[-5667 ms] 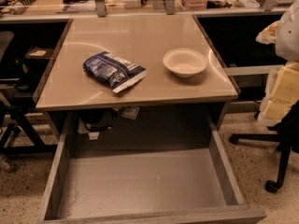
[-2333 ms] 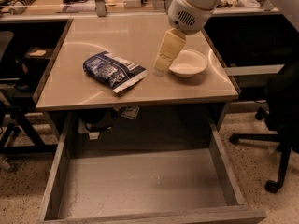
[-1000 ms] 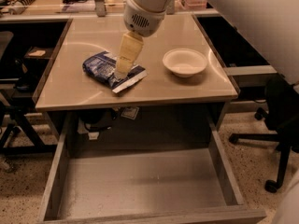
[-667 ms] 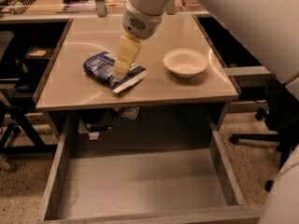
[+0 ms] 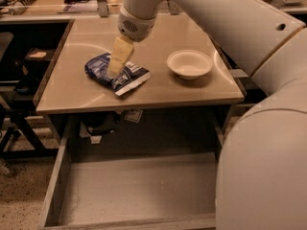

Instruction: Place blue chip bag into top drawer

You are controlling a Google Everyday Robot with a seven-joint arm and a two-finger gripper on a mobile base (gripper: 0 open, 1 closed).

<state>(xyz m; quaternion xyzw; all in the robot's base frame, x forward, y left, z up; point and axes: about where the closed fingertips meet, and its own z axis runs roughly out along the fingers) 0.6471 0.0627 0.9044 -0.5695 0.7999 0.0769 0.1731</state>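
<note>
The blue chip bag lies flat on the beige tabletop, left of centre. It is dark blue with white print. My gripper hangs from the white arm directly over the bag, its cream-coloured tips down at the bag's upper middle. The top drawer stands pulled out below the table's front edge. Its flat grey bottom is bare but for a few black and white things at the back left.
A white round bowl sits on the table right of the bag. My white arm fills the upper right and right side of the view. A black chair base stands at the left. Cluttered desks run along the back.
My arm has swung in from the right, past the bowl, and leftward over the bag. The gripper has come lower onto the bag. The bag, bowl and drawer have not moved.
</note>
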